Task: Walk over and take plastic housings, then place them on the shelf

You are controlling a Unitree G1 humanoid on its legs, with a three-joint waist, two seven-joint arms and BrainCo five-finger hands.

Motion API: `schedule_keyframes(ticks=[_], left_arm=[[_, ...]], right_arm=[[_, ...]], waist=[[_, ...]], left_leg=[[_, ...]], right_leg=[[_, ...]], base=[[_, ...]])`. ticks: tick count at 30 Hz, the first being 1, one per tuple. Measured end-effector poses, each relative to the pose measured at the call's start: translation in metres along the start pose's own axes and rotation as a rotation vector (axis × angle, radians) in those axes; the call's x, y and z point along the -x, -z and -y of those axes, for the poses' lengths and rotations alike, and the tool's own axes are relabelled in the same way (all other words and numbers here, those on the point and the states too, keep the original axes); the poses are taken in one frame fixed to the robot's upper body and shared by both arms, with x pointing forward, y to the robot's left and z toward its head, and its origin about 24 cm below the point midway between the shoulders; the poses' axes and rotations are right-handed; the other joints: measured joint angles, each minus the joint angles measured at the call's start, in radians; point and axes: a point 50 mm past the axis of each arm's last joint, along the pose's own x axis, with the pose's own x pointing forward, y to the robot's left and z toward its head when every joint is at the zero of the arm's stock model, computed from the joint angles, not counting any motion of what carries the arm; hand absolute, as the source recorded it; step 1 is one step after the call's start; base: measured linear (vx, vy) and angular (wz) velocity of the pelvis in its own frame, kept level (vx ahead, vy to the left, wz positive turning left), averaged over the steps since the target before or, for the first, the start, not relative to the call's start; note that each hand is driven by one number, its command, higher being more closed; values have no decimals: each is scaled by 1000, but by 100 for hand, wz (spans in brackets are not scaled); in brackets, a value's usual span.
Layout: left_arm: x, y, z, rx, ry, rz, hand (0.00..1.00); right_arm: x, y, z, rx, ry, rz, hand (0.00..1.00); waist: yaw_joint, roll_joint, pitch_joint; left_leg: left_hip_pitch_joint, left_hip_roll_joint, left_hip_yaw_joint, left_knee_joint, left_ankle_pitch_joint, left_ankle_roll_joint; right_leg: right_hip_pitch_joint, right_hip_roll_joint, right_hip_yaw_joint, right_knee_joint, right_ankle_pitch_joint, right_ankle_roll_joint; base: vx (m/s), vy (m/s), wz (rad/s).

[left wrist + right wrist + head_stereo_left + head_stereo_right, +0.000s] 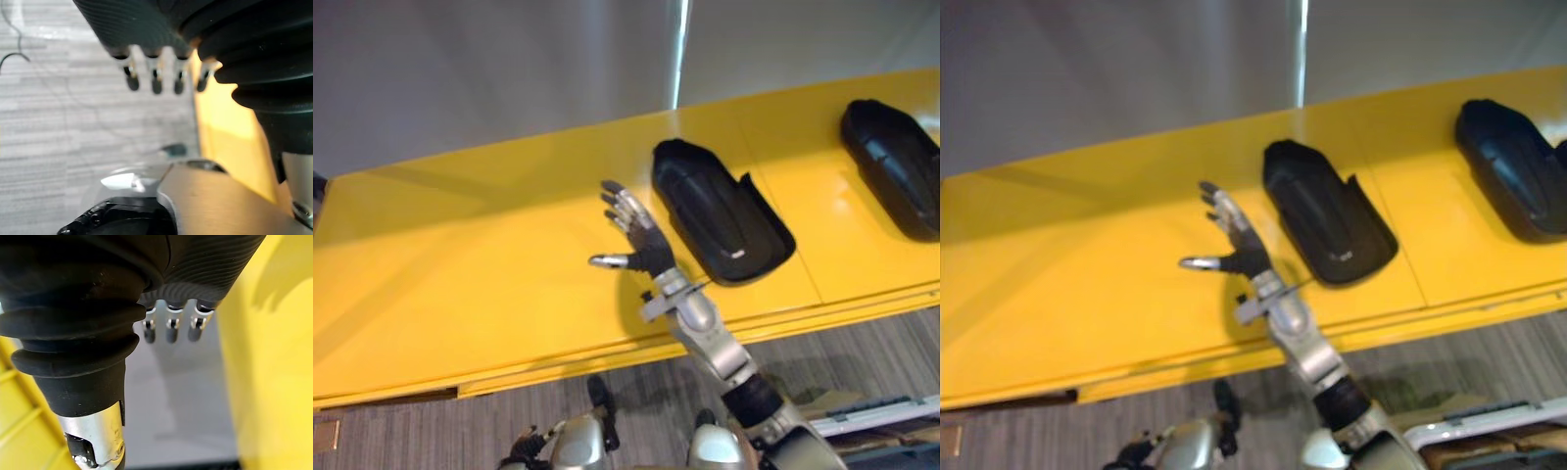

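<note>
The right hand (644,247) hovers over the yellow shelf (460,264), fingers spread wide and holding nothing. One black plastic housing (720,211) lies on the shelf just beside it. A second housing (896,176) lies toward the shelf's right end. The left hand (154,83) hangs low in front of the shelf, fingers relaxed and empty.

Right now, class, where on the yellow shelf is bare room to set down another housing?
Bare: the shelf from its left end to the open right hand. Narrower: the gap between the middle housing and the far-right housing. Crowded: around those two.
</note>
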Motion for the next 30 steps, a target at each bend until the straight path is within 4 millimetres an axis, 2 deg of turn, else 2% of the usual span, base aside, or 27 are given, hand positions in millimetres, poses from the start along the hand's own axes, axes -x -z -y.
schedule_keyframes(ticks=[1,2,3,4,5,7,10,12,13,15,18,21,30], left_arm=[[0,0,-2,10,-11,-4,0],[0,1,-3,13,-14,-6,0],[1,3,-5,18,-20,-9,0],[1,4,-7,24,-25,-12,0],[1,6,-8,29,-28,-14,0],[2,9,-11,41,-37,-18,0],[3,11,-11,43,-38,-17,0],[5,13,-12,52,-39,-5,0],[5,14,-13,51,-40,-3,0],[7,18,-13,54,-41,-4,0],[8,21,-14,54,-44,-4,0],[8,19,-16,52,-44,7,0],[8,12,-21,45,-49,34,0]], right_arm=[[0,-20,11,-13,27,81,0],[0,-28,18,-19,47,112,0],[4,-46,34,-20,94,188,0],[11,-64,51,3,155,253,0],[15,-73,59,28,184,281,0],[36,-101,90,148,318,355,0],[63,-121,117,284,507,373,0],[93,-130,137,413,679,331,0],[101,-131,141,436,715,309,0],[131,-129,152,501,808,200,0],[159,-123,156,525,870,92,0],[173,-119,156,521,883,38,0],[187,-99,167,411,879,-58,0]], waist=[[0,-8,2],[-1,-13,-1],[-3,-20,-5],[-3,-27,-8],[-5,-30,-11],[-15,-40,-17],[-29,-44,-19],[-39,-44,-20],[-46,-44,-20],[-74,-45,-20],[-99,-45,-20],[-119,-47,-19],[-113,-74,-5]], left_leg=[[13,1,-2,-13,7,-2],[15,2,-1,-13,8,-2],[19,2,-1,-13,9,-3],[26,1,-1,-13,9,-4],[27,1,0,-13,9,-4],[27,1,3,-13,9,-4],[28,1,9,-13,9,-4],[28,3,35,-19,9,-4],[28,3,39,-19,9,-4],[27,3,56,-20,9,-4],[25,8,82,-19,8,-4],[9,14,90,-19,9,-4],[-12,14,81,-15,10,-3]], right_leg=[[11,4,-2,-3,1,0],[13,4,-2,-4,1,1],[19,6,-2,-7,2,2],[29,6,-2,-14,4,5],[29,5,-1,-14,4,5],[28,6,3,-15,7,5],[24,6,9,-16,11,5],[5,8,38,-17,17,3],[2,8,42,-18,18,3],[-16,7,65,-18,18,3],[-39,9,91,-14,19,4],[-63,13,97,-13,25,3],[-78,15,94,-8,30,3]], base=[[0,0,0],[0,0,0],[0,0,0],[0,0,0],[0,0,0],[2,11,-4],[-7,13,-7],[-17,28,-29],[-19,30,-29],[-8,27,-22],[6,17,-25],[1,10,-13],[20,4,3]])
